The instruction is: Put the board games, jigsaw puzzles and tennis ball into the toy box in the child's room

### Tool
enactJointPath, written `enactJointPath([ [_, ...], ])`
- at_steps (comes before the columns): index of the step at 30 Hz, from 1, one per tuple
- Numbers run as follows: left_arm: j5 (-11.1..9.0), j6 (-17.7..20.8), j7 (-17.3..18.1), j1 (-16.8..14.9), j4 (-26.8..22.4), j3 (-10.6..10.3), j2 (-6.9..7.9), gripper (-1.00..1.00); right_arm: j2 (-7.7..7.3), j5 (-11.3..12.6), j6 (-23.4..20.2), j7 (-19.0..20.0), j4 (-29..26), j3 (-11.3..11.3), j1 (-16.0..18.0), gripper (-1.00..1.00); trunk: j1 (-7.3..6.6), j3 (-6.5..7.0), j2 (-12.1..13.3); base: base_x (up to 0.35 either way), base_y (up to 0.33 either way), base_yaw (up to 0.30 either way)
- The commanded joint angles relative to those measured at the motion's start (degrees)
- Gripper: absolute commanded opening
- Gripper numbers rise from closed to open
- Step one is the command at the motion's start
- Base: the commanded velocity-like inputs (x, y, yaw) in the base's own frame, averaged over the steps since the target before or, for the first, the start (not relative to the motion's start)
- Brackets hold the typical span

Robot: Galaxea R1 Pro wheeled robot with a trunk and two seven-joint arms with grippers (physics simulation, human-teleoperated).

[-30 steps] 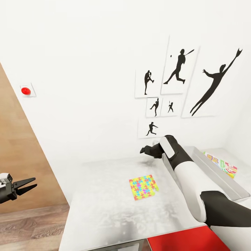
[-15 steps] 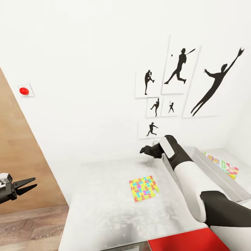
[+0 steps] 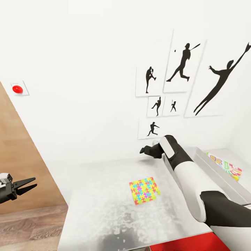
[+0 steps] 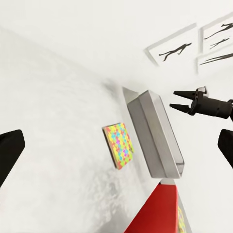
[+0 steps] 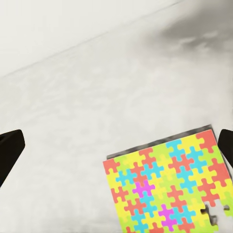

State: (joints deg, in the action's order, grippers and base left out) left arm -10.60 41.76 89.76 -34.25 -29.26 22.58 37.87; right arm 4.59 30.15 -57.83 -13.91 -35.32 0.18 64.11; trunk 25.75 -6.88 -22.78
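Observation:
One jigsaw puzzle (image 3: 144, 190), a flat square of yellow, blue, pink and green pieces, lies on the light grey table (image 3: 104, 198). To its right stands the long grey toy box (image 3: 216, 176), and a colourful board game (image 3: 228, 166) lies on the table beyond it. My right gripper (image 3: 142, 150) hangs open above the table's far edge, past the puzzle (image 5: 170, 187), with nothing between its fingers (image 5: 9, 148). My left gripper (image 3: 30, 184) is open and empty off the table's left side, above the floor. From there the puzzle (image 4: 120, 145) and toy box (image 4: 158, 138) lie ahead.
Black baseball-player pictures (image 3: 181, 62) hang on the white wall behind the table. A red button (image 3: 17, 89) sits on the wall at left, beside a wooden panel (image 3: 17, 164). Wood-plank floor (image 3: 28, 226) lies left of the table. A red surface (image 3: 188, 247) shows at the near edge.
The whole picture has shifted a little, so the camera has moved: the wall pictures sit higher and the puzzle lower in view. Both arms hold the same pose and the puzzle lies where it was.

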Motion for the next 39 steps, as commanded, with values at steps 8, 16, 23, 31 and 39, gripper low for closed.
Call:
enactJointPath([
  [8, 0.06, 0.61, 0.24, -0.04, 0.00, 0.01, 0.01, 1.00, -0.10, 0.61, -0.31, -0.59, -0.02, 0.00, 0.05, 1.00, 0.03, -0.87, -0.13, 0.003, 0.000, 0.000],
  [16, 0.06, 0.61, 0.24, -0.05, 0.00, 0.01, 0.01, 1.00, -0.14, 0.66, -0.34, -0.59, -0.02, -0.01, 0.05, 1.00, 0.03, -1.62, -0.13, 0.000, 0.000, 0.000],
  [23, 0.06, 0.61, 0.24, -0.03, 0.00, 0.01, 0.01, 1.00, -0.11, 0.69, -0.35, -0.59, -0.01, -0.01, 0.05, 1.00, 0.03, -2.27, -0.13, 0.000, 0.000, 0.000],
  [31, 0.06, 0.61, 0.24, -0.03, 0.00, 0.00, 0.01, 1.00, -0.24, 0.69, -0.37, -0.61, 0.13, 0.02, 0.05, 1.00, 0.03, -3.02, -0.13, 0.000, 0.000, 0.000],
  [39, 0.06, 0.61, 0.24, -0.03, -0.09, 0.07, 0.41, 1.00, -0.43, 0.55, -0.08, -0.58, 0.39, -0.03, 0.05, 1.00, 0.03, -3.76, -0.13, 0.000, 0.000, 0.000],
])
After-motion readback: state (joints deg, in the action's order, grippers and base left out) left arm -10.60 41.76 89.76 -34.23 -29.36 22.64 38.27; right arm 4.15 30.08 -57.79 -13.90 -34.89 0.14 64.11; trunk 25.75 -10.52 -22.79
